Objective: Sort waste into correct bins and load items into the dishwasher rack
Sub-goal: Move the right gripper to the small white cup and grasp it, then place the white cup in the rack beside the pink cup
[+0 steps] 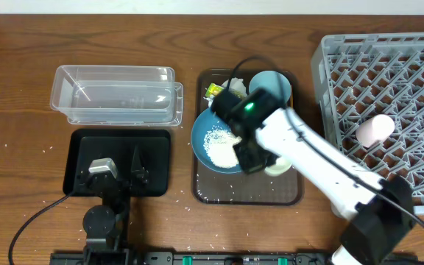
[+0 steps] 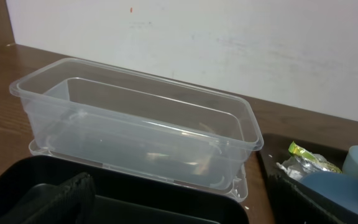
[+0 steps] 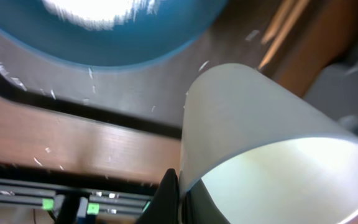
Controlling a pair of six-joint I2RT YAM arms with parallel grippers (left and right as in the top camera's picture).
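Right pincer (image 3: 180, 199) is clamped shut on the thin wall of the white cup (image 3: 260, 124); both dark fingers show, one on each side of the wall. That cup is tilted with its mouth toward the wrist camera, at the front right of the brown serving tray (image 1: 219, 193), just beside the dark-blue bowl (image 1: 210, 132); whether its base touches the tray cannot be told. Loose white rice (image 1: 219, 141) lies in the dark-blue bowl, which sits against the tray's left edge; the light-blue bowl (image 1: 272, 82) is in the tray's back right corner; the green-and-yellow wrapper (image 1: 213, 90) and the crumpled tissue (image 1: 235, 82) lie along its back edge, toward the left corner. Left pincer (image 1: 137, 171) hangs over the black tray (image 1: 79, 147) near the front left of the desk (image 1: 20, 73), jaws spread wide, holding nothing; the clear tub (image 1: 116, 94) stands just behind that tray. The pink cup (image 1: 375, 129) lies on its side in the grey rack (image 1: 389, 66) at the desk's right edge.
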